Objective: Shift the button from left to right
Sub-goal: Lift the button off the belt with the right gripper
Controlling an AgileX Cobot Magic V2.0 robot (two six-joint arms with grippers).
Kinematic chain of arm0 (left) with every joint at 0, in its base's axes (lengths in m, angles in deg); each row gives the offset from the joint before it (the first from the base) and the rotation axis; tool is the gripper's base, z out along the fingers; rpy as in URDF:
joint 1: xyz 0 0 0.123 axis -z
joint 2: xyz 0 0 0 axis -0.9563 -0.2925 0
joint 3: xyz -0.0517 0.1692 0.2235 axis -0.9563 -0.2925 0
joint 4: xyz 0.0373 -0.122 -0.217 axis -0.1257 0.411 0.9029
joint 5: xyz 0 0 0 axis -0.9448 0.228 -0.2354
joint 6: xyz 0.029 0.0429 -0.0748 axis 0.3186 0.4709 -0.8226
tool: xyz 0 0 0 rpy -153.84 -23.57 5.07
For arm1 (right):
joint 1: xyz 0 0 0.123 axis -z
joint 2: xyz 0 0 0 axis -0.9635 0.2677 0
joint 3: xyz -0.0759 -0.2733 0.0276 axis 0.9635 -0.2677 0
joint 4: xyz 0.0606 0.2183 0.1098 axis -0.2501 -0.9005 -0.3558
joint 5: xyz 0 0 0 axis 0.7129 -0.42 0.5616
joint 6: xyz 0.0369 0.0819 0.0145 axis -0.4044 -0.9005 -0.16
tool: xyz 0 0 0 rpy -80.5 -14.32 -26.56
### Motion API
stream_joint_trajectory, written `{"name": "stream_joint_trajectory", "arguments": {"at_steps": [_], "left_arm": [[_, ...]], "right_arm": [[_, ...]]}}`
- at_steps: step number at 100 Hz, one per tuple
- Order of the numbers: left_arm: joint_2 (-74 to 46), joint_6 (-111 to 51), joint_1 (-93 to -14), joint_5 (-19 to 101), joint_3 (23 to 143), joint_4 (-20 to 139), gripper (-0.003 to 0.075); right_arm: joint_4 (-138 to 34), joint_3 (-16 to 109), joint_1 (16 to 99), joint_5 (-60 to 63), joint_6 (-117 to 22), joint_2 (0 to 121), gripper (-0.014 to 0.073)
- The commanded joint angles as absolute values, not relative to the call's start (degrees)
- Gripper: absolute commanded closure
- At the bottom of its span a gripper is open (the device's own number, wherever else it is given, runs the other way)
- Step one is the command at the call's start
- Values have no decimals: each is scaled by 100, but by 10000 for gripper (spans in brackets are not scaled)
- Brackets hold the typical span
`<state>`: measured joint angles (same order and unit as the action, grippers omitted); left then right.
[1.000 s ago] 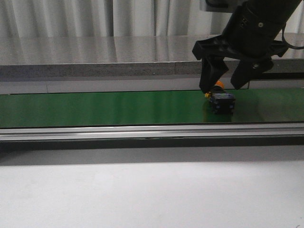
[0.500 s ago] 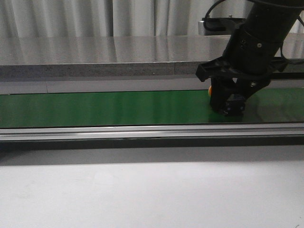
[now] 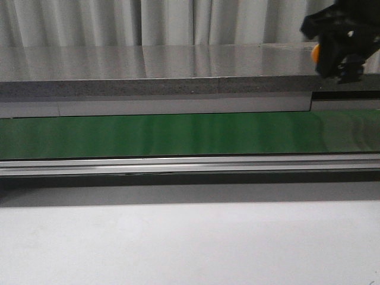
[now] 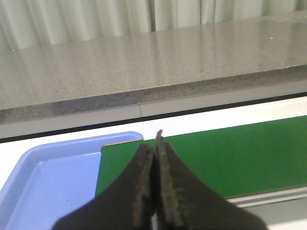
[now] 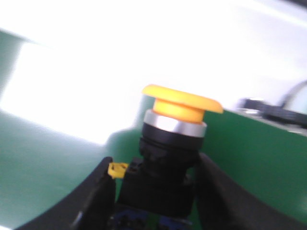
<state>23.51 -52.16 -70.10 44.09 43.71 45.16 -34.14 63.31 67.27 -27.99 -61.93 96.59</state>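
One button (image 5: pixel 175 143), clamped in the right gripper (image 3: pixel 343 54), held clear above the green belt (image 3: pixel 178 133). Left gripper (image 4: pixel 156 191) fingers pressed together, empty, over the belt beside one blue tray (image 4: pixel 53 177).

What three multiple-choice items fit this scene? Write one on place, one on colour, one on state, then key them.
1. Where is the button?
A. lying on the green belt
B. lifted above the belt
C. in the blue tray

2. What colour is its cap?
A. orange
B. red
C. white

3. How is the left hand?
A. open
B. shut on the button
C. shut, empty

Key: B, the right hand carries it clear of the belt; A, the right wrist view shows an orange cap; C, its fingers meet with nothing between.
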Motion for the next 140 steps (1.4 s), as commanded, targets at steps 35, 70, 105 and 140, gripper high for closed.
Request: {"name": "stream_joint_trajectory", "arguments": {"at_steps": [35,70,105,140], "left_arm": [[2308,-5219,-6977,4861,4538,4544,740],[2308,-5219,-6977,4861,4538,4544,740],[2308,-5219,-6977,4861,4538,4544,740],[2308,-5219,-6977,4861,4538,4544,740]], "right_arm": [[-3292,6518,8971,-2442,-4665,9281,446],[-4039,6518,9869,-2032,-3719,9782,446],[-4178,6518,9891,-1900,-3676,10714,446],[-4199,6518,9891,-1906,-3676,10951,428]]}}
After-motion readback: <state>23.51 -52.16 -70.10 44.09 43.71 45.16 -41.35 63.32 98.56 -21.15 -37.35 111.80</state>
